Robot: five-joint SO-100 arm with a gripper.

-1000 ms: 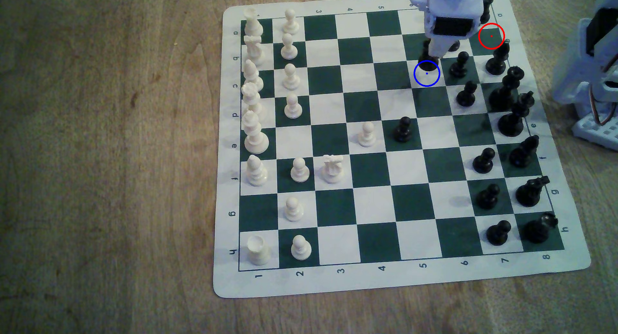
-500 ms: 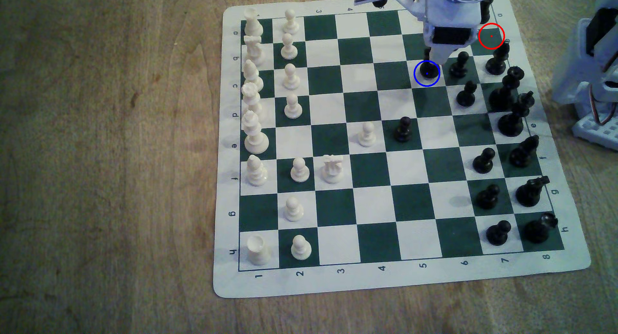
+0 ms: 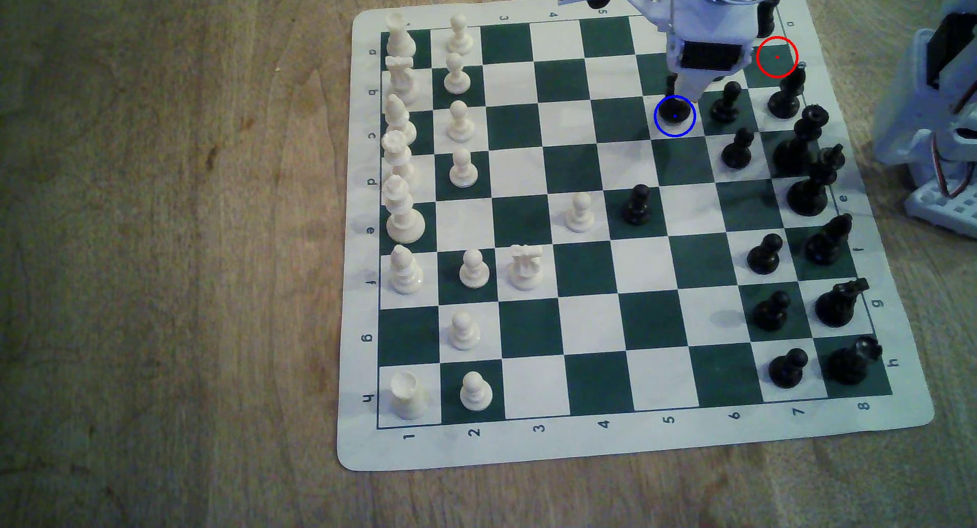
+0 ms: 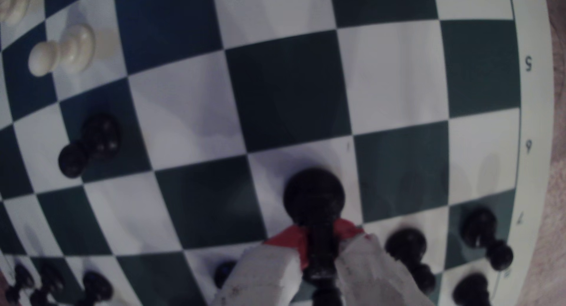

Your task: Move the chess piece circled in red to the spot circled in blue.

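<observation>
Board [image 3: 634, 443]: a green-and-white mat on a wooden table, white pieces along its left edge in the exterior view, black pieces along its right edge.

Blue ring [image 3: 674, 116]: on a white square near the board's far edge, toward the far right corner in the exterior view; a round black base sits inside it.

Knight [image 3: 675, 110]: upright on the blue-ringed square, base roughly centred on the blue dot; in the wrist view its base [image 4: 314, 195] lies flat on the white square, within the lines.

Gripper [image 3: 687, 92]: directly above the knight, reaching down from the far edge; its fingers [image 4: 269, 263] press on the piece's upper body from both sides, red pads touching it, so it is closed around the knight.

Key relation: the knight's long axis runs straight up into the gripper, with the base pointing down at the board. The piece appears to rest on the square, though contact cannot be confirmed.

Black pawn [image 3: 725, 103]: just beside the knight, on the next square toward the right edge in the exterior view, near the gripper's outer finger.

Red ring [image 3: 776, 57]: an empty dark square near the far right corner.

Judgement: placement looks nearly done; what remains is opening the jaws and lifting straight up, clear of the neighbouring pawn.
</observation>
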